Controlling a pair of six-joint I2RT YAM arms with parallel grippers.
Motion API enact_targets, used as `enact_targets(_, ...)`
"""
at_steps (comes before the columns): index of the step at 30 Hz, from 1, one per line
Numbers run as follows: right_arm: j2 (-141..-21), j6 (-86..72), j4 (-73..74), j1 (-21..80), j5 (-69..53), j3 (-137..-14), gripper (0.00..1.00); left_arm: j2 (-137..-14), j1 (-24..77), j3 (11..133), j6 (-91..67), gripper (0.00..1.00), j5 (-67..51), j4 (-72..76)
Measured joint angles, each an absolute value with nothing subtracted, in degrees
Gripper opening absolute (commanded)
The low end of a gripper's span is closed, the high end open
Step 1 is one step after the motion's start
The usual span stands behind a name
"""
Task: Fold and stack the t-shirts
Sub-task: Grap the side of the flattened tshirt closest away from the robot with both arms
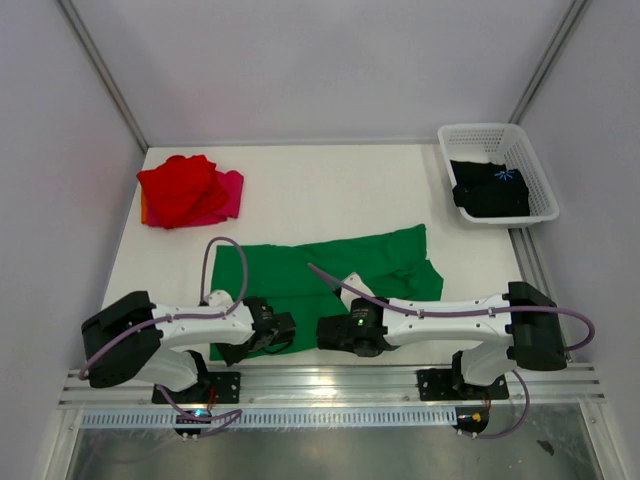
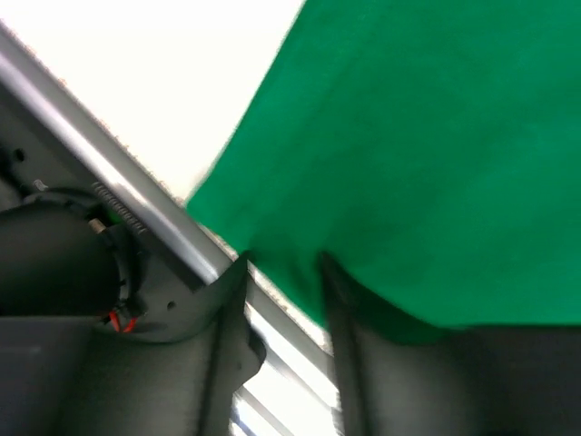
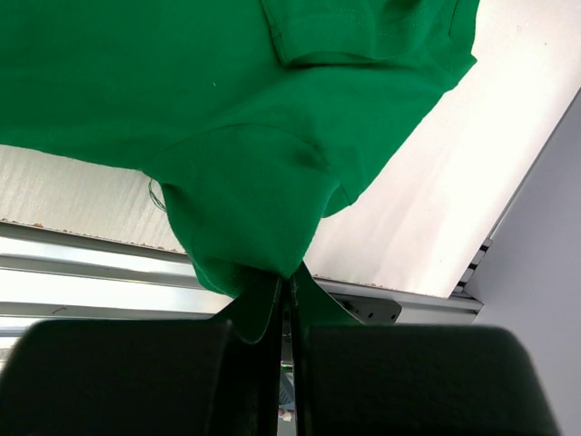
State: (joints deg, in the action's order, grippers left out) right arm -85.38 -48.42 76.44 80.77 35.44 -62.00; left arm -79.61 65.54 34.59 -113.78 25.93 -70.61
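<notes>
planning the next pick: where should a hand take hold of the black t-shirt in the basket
Pinch a raised fold near the middle of the black t-shirt, coming straight down from above. It lies bunched inside the white basket, whose walls likely block any sideways approach.

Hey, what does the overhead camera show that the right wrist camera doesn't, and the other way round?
Only the overhead view: a red t-shirt heaped over a pink t-shirt at the far left of the table, and a white basket at the far right with a black t-shirt in it. Only the right wrist view: the right gripper shut on a bunched edge of the green t-shirt. Both: that green t-shirt spread on the white table.
</notes>
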Motion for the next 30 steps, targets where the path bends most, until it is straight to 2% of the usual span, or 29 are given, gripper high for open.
enact_targets(2,-85.4,-48.4,76.4,80.8,35.4,-62.0,0.03,-79.8,65.5,34.4,-113.7,0.28,26.5,-69.7)
enact_targets(4,-85.4,-48.4,76.4,80.8,35.4,-62.0,0.03,-79.7,65.5,34.5,-113.5,0.27,27.1,-69.2)
enact_targets(5,-85.4,-48.4,76.4,80.8,35.4,-62.0,0.03,-79.4,65.5,35.0,-113.5,0.28,27.7,-69.1)
enact_targets(8,-85.4,-48.6,76.5,80.8,35.5,-62.0,0.03,-79.8,65.5,37.2,-113.5,0.41,29.7,-69.5)
enact_targets(11,-85.4,-49.2,76.6,80.8,35.5,-62.0,0.03,-81.7,65.5,46.2,-113.6,0.51,33.2,-71.4)
enact_targets(14,-85.3,-50.0,76.6,80.8,35.7,-62.0,0.03,-83.8,65.5,55.5,-113.6,0.54,36.6,-72.3)
enact_targets(17,-85.0,-50.8,76.6,80.8,35.7,-62.0,0.03,-84.4,65.5,59.6,-113.6,0.57,39.1,-73.3)
enact_targets(30,-84.6,-52.2,76.6,80.8,35.9,-62.0,0.03,-87.4,65.1,57.7,-113.6,0.60,40.9,-75.9)
